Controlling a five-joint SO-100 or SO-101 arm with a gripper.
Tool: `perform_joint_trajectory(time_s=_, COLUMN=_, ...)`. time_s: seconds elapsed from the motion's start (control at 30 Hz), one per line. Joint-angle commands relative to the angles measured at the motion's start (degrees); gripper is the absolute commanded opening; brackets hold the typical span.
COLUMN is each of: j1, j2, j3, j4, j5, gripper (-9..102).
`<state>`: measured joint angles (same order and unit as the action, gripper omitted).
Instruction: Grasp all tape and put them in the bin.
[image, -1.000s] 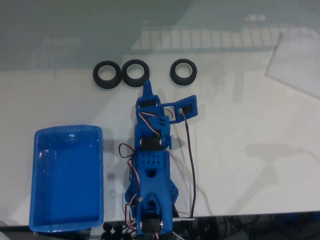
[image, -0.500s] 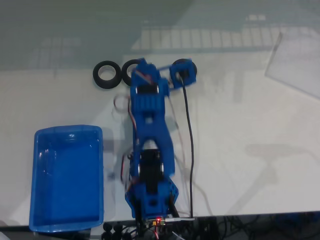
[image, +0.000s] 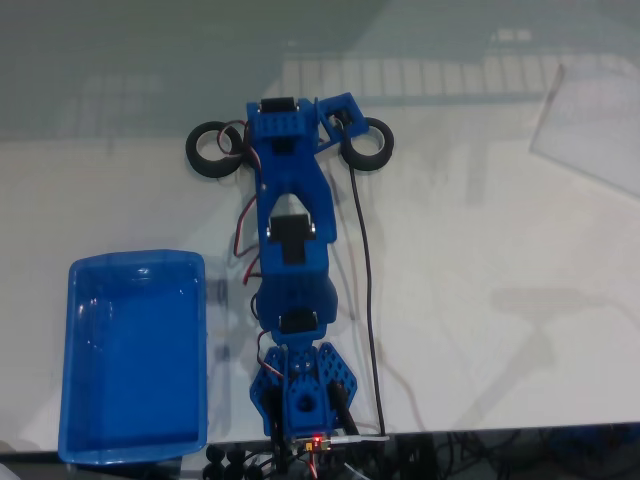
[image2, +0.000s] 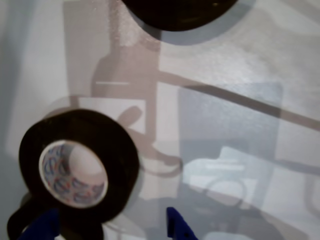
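White tabletop (image: 480, 330) spreads under everything I see, glossy enough to throw window reflections, and I have the arm (image: 295, 250) stretched out long across it toward the far row of tape.

Largest of the task's things is the bin (image: 70, 350), the bright blue tub, which sits well behind the gripper and off to its left in the fixed view, back near the arm's base. It looks empty to me, so I judge all the carrying is yet to come.

Next come the rolls. In the fixed view one roll (image: 208, 150) lies just left of the gripper head and another (image: 372, 146) just right of it, partly under the blue camera mount. A middle roll I take to be hidden beneath the head.

In the wrist view a roll of tape (image2: 80, 167) sits low and left, its pale printed core showing, right at the gripper (image2: 112, 225). Two blue tips poke in from the bottom edge, apart from each other, one (image2: 42, 225) at the roll's near wall and one (image2: 177, 227) off to the right, so I read the jaws as spread and holding nothing.

To do this well I would shift slightly left so the roll's wall sits squarely between the tips, drop until they nearly touch the table, then close slowly. The slick surface could let the roll skate away.
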<state>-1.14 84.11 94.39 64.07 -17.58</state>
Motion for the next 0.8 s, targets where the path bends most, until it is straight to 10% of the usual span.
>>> perform_joint_trajectory(time_s=0.0, j1=0.18, j2=-2.90, j3=-6.94, j4=1.05, j5=0.09, gripper=29)
perform_joint_trajectory(time_s=0.5, j1=-0.44, j2=-17.93, j3=-20.30, j4=6.33, j5=0.09, gripper=26)
perform_joint_trajectory(time_s=0.77, j1=-0.53, j2=-19.95, j3=-21.01, j4=5.71, j5=-0.18, gripper=0)
